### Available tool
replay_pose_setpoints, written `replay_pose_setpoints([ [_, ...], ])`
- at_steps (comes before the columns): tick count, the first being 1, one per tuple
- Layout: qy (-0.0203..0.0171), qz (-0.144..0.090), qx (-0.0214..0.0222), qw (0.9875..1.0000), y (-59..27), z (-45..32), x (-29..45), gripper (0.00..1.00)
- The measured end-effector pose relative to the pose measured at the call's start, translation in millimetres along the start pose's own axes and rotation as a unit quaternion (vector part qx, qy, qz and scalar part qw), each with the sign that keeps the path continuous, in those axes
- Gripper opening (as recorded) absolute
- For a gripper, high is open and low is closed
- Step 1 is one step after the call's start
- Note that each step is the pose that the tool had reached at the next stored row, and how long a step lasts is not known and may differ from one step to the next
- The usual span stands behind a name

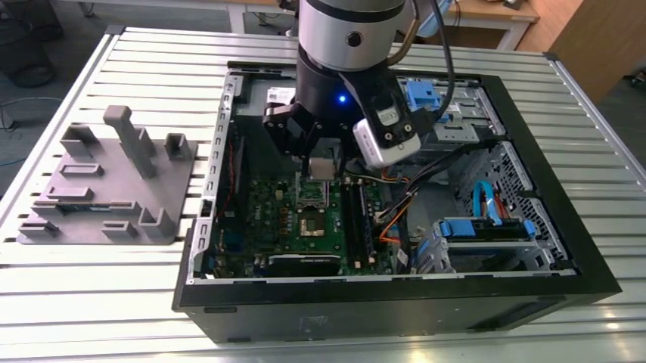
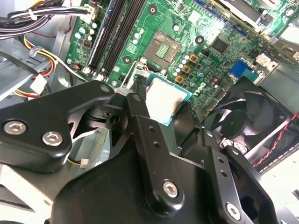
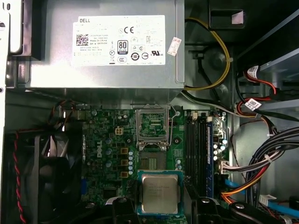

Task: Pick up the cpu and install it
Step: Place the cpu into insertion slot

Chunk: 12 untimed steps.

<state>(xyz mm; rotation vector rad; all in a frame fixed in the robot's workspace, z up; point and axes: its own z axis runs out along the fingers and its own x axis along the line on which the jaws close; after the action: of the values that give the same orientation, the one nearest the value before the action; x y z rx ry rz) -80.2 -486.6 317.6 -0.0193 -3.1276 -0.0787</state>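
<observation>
1 slatted metal counter [image 1: 91, 302] carries everything. On it lies an open black computer case [image 1: 404, 306], with a grey moulded fixture [image 1: 106, 189] beside it on the exterior view's left. The silver and black arm [image 1: 349, 38] reaches down into the case from above. Inside, in the first wrist view, a grey power supply [image 3: 56, 77] with a white label sits along 1 edge of the green motherboard [image 3: 110, 140], and a black fan [image 3: 46, 177] stands at the board's side. The pincer [image 3: 161, 207] hangs over the board with its 2 black fingers [image 3: 122, 207] closed in on opposite edges of the cpu [image 3: 160, 193], gripping it flat with the silver top facing up. In the second wrist view the cpu [image 2: 168, 100] sits between those fingers, above the board and near the dark square socket [image 2: 163, 46] but apart from it. The socket's contact field is uncovered. In the exterior view the cpu [image 1: 319, 169] shows as a pale square just under the pincer [image 1: 319, 160].
</observation>
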Motion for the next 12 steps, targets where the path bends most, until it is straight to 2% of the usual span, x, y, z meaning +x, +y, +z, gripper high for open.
replay_pose_setpoints([
  [12,0.0000,0.000,0.0000,1.0000,-0.3,5.4,-0.1,0.47],
])
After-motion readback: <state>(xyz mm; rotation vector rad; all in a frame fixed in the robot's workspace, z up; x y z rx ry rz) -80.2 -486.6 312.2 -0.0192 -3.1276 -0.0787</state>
